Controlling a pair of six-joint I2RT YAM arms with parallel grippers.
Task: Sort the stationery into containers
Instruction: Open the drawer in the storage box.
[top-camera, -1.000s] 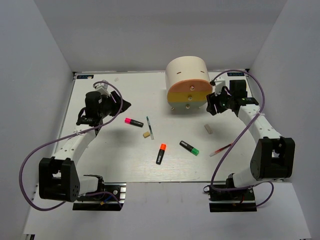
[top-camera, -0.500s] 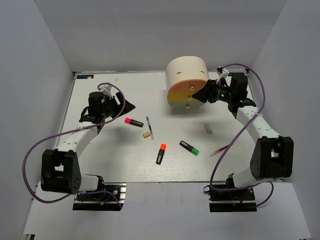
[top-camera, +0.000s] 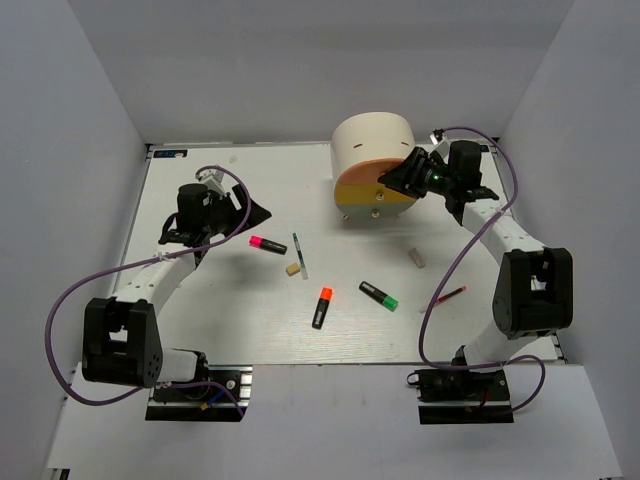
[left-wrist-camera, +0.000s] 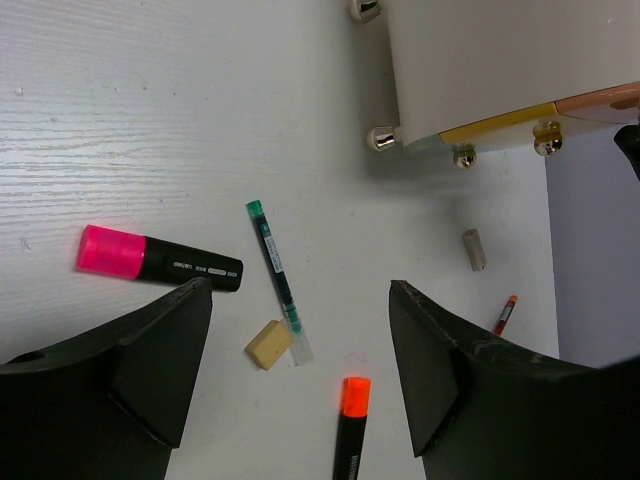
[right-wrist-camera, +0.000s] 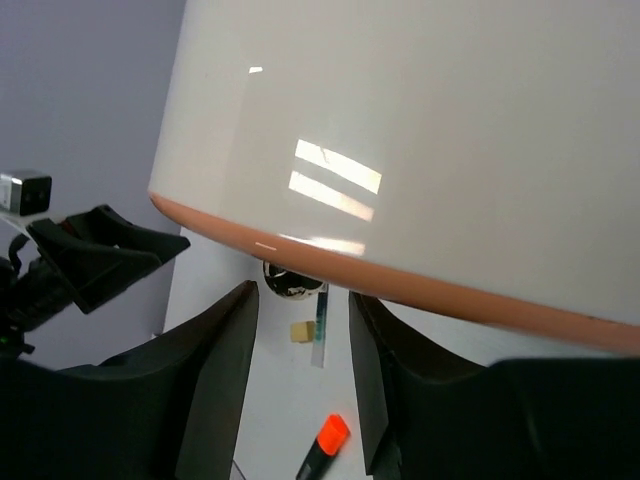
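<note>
The cream drum unit (top-camera: 372, 140) stands at the back with an orange drawer (top-camera: 378, 171) above a yellow drawer (top-camera: 372, 196). My right gripper (top-camera: 404, 172) is open at the orange drawer's front; in its wrist view the drawer knob (right-wrist-camera: 290, 282) sits just beyond its fingertips (right-wrist-camera: 215, 380). My left gripper (top-camera: 254, 212) is open and empty above the table. On the table lie a pink highlighter (top-camera: 267, 245), a dark green pen (top-camera: 300, 255), a tan eraser (top-camera: 293, 268), an orange highlighter (top-camera: 321, 307), a green highlighter (top-camera: 378, 295), a grey eraser (top-camera: 417, 258) and a red pen (top-camera: 450, 296).
The left wrist view shows the pink highlighter (left-wrist-camera: 158, 262), dark green pen (left-wrist-camera: 278, 275), tan eraser (left-wrist-camera: 268, 344) and orange highlighter (left-wrist-camera: 352, 430) below my left gripper (left-wrist-camera: 300, 380). Grey walls close in the table on three sides.
My right gripper has swung left from beside the drum to the front of the orange drawer. My left gripper shifted slightly and stays open.
</note>
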